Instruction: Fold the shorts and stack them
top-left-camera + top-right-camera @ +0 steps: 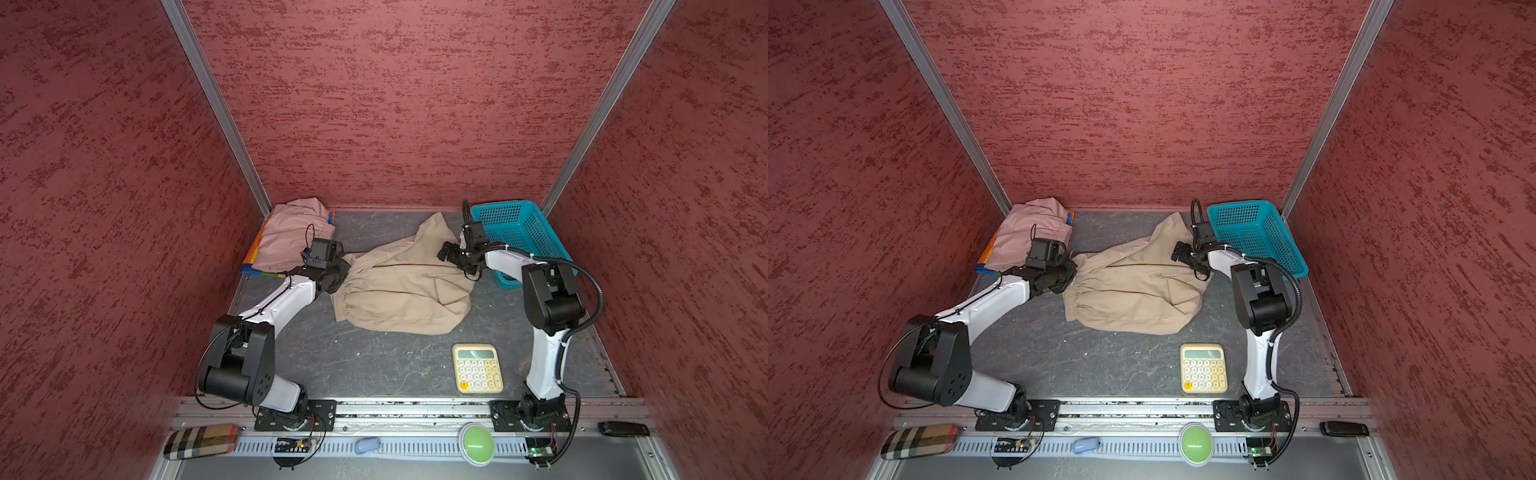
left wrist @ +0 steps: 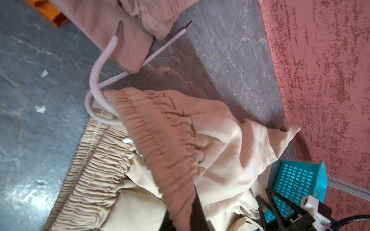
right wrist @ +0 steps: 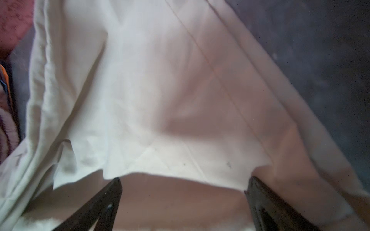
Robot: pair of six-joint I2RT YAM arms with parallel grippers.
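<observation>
At mid-table lie the beige shorts (image 1: 399,286), the left gripper (image 1: 338,274) pinching their waistband at 9 o'clock and the right gripper (image 3: 183,185) spread wide over a leg at 2 o'clock, so folding seems just starting and the right must grab cloth next.

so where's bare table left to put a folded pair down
Biggest bare patch: front table between beige shorts, calculator and left arm. Narrow strip at the back between pink shorts and beige leg. Crowded: back corners, pink shorts left, basket right.
</observation>
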